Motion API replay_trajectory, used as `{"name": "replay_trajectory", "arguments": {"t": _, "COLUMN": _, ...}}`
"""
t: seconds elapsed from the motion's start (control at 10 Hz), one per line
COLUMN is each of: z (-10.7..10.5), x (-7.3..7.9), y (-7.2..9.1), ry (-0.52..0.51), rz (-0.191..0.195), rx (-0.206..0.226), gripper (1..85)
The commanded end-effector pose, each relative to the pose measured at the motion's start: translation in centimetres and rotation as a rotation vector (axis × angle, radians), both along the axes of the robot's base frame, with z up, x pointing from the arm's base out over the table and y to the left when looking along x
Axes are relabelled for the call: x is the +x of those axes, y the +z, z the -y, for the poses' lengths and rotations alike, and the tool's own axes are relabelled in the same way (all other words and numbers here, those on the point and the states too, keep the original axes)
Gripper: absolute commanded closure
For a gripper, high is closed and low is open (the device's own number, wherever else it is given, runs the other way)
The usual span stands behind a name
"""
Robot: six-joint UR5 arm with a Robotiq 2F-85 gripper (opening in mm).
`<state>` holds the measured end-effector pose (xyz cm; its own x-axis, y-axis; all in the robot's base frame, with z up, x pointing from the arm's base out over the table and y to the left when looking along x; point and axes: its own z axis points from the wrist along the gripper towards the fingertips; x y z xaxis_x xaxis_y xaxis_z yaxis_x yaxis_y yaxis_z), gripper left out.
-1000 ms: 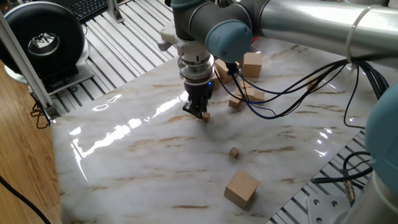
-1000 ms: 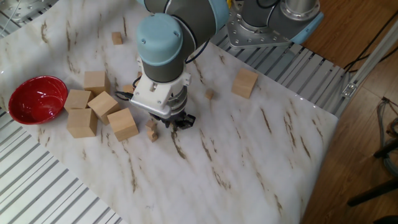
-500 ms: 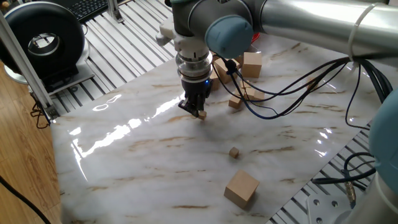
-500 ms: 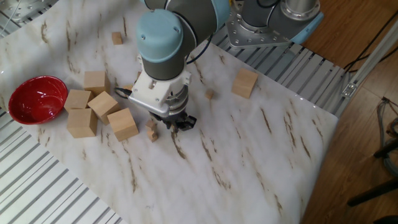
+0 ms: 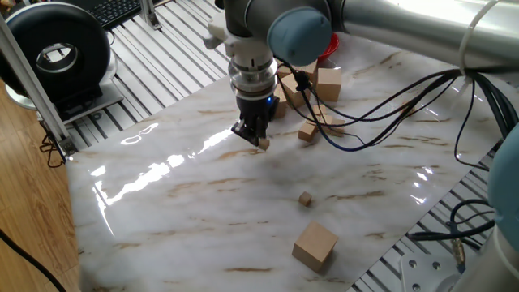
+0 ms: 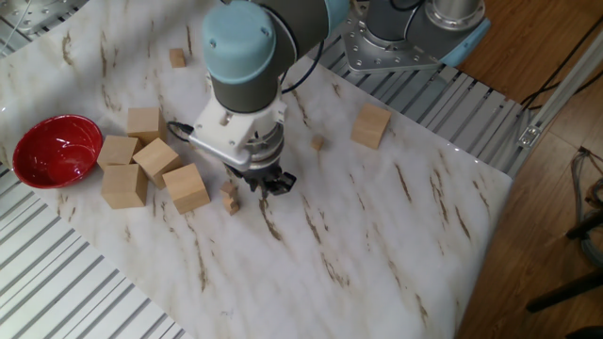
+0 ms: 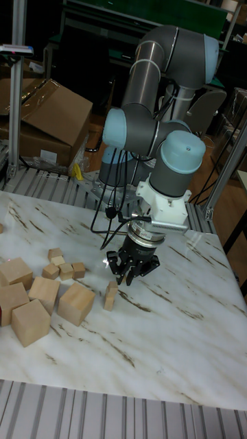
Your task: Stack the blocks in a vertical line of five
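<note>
My gripper [image 5: 258,139] is shut on a tiny light-wood block [image 5: 263,144] and holds it just above the marble table [image 5: 203,211]. A short stack of tiny blocks [image 6: 230,196] stands just left of the gripper [image 6: 273,181] in the other fixed view. In the tall fixed view the gripper [image 7: 134,272] hangs to the right of this stack [image 7: 109,295] and slightly higher. One more tiny block [image 5: 306,198] lies alone on the table [image 6: 396,235] and shows as a loose block [image 6: 317,143] in the other fixed view too.
Several large wooden cubes [image 6: 155,158] cluster left of the stack, beside a red bowl [image 6: 55,151]. Another large cube [image 6: 370,125] sits alone near the table's edge. Medium cubes [image 7: 65,269] lie behind the cluster. Cables [image 5: 365,122] trail from the arm.
The gripper has risen a little with the block in its fingers and hardly moved sideways. Nothing else on the table has moved.
</note>
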<state>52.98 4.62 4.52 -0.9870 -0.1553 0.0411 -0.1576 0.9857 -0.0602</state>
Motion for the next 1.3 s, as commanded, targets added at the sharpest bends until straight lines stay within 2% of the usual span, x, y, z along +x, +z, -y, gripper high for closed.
{"name": "replay_trajectory", "arguments": {"t": 0.0, "z": 0.8, "x": 1.2, "y": 2.0, "ry": -0.021, "rz": 0.027, "rx": -0.032, "gripper": 64.7}}
{"name": "replay_trajectory", "arguments": {"t": 0.1, "z": 0.6, "x": 1.6, "y": 2.9, "ry": -0.038, "rz": 0.025, "rx": -0.026, "gripper": 65.3}}
{"name": "replay_trajectory", "arguments": {"t": 0.2, "z": -0.4, "x": 1.6, "y": 3.4, "ry": -0.072, "rz": 0.018, "rx": 0.005, "gripper": 67.3}}
{"name": "replay_trajectory", "arguments": {"t": 0.4, "z": -0.9, "x": 1.4, "y": 3.8, "ry": -0.084, "rz": 0.004, "rx": 0.017, "gripper": 68.0}}
{"name": "replay_trajectory", "arguments": {"t": 0.5, "z": -0.9, "x": 1.7, "y": 4.2, "ry": -0.091, "rz": -0.001, "rx": 0.015, "gripper": 68.7}}
{"name": "replay_trajectory", "arguments": {"t": 0.6, "z": 0.0, "x": 2.5, "y": 5.0, "ry": -0.104, "rz": -0.001, "rx": -0.010, "gripper": 74.0}}
{"name": "replay_trajectory", "arguments": {"t": 0.7, "z": 0.5, "x": 3.5, "y": 5.9, "ry": -0.120, "rz": 0.000, "rx": -0.025, "gripper": 83.3}}
{"name": "replay_trajectory", "arguments": {"t": 0.9, "z": 0.7, "x": 3.9, "y": 7.2, "ry": -0.127, "rz": -0.030, "rx": -0.016, "gripper": 84.7}}
{"name": "replay_trajectory", "arguments": {"t": 1.0, "z": 0.8, "x": 3.8, "y": 7.4, "ry": -0.126, "rz": -0.042, "rx": -0.012, "gripper": 84.3}}
{"name": "replay_trajectory", "arguments": {"t": 1.2, "z": 1.2, "x": 4.3, "y": 7.3, "ry": -0.125, "rz": -0.044, "rx": -0.008, "gripper": 84.3}}
